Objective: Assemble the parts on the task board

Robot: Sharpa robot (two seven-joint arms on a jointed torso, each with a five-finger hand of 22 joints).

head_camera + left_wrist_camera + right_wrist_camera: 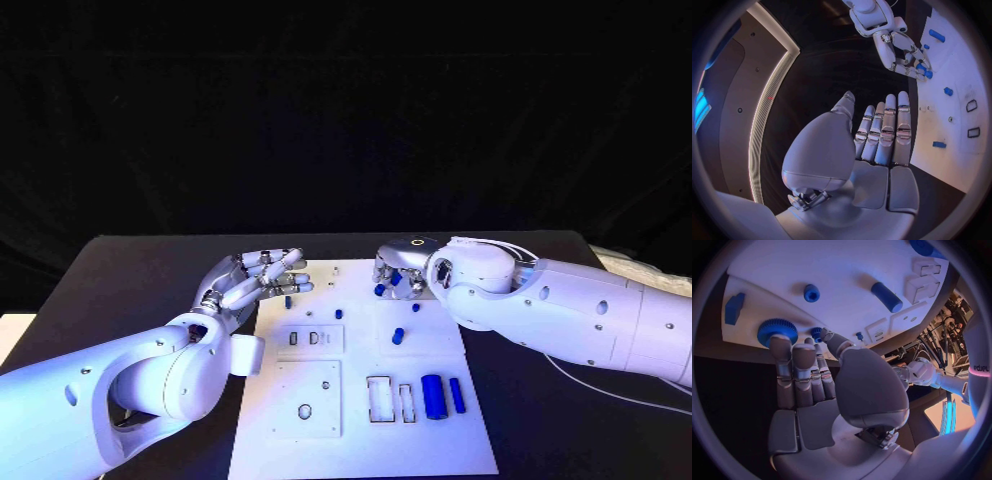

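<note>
The white task board [368, 420] lies in the middle of the black table [130, 270]. The left hand [257, 282] hovers at the board's left edge near its far end, its fingers [887, 125] held straight, side by side and holding nothing. The right hand [400, 268] is at the board's far edge, fingers pointing down at the plate. In the right wrist view its fingertips [781, 346] lie against a blue toothed gear [774, 329] standing on the board, with a smaller blue gear [817, 332] just beside them; whether the fingers actually grip the gear cannot be told.

Near the board's middle stands a short blue peg [398, 335], with a small blue piece [417, 307] just beyond it. At the near right, a thick blue cylinder [434, 396] and a thinner blue rod [457, 395] lie side by side next to rectangular recesses [381, 398]. A small blue pin [287, 301] stands near the left hand.

A few grey letters show in the right wrist view, cut off at the rim and not readable as a word.
</note>
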